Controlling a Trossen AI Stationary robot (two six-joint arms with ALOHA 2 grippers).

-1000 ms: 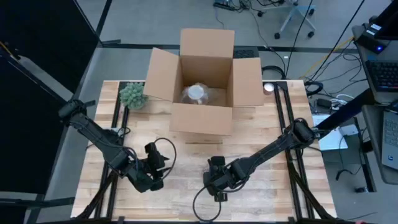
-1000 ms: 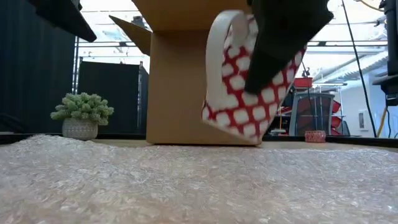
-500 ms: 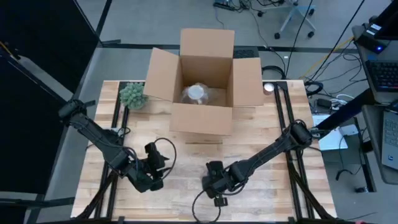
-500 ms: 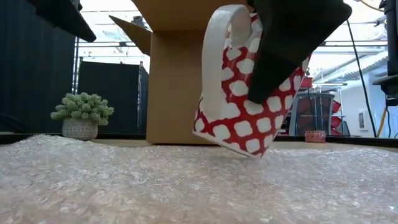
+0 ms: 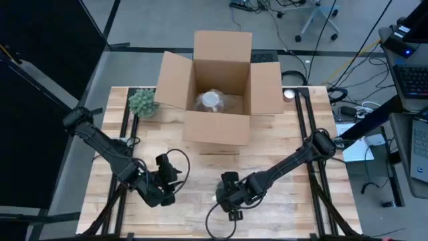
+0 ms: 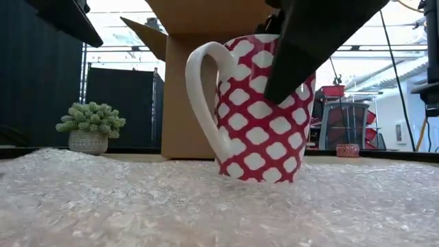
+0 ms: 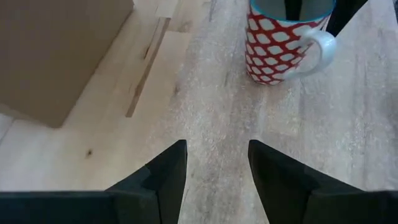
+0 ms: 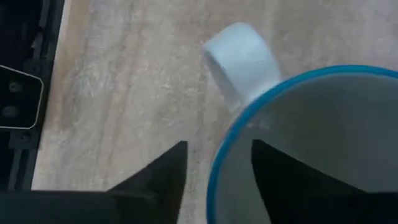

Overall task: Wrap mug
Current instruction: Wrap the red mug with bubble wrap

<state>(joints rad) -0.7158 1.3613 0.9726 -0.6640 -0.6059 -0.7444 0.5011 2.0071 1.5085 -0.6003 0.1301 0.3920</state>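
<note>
Open cardboard box [image 5: 221, 94] at far centre of wooden table [image 5: 307, 201], flaps spread, clear wrapped bundle [image 5: 212, 100] inside. Small green potted plant [image 5: 142, 102] on table far left, just beside box's left flap. Small round light-coloured object [image 5: 289, 94] near table's far right corner. Black curtain [image 5: 40, 80] along left side. Cables [image 5: 348, 100] and desk with keyboard [image 5: 409, 80] off right edge. Office chair base [image 5: 314, 17] on floor far behind. Low view: red-trimmed chair [image 6: 346, 123] in room behind, right.
</note>
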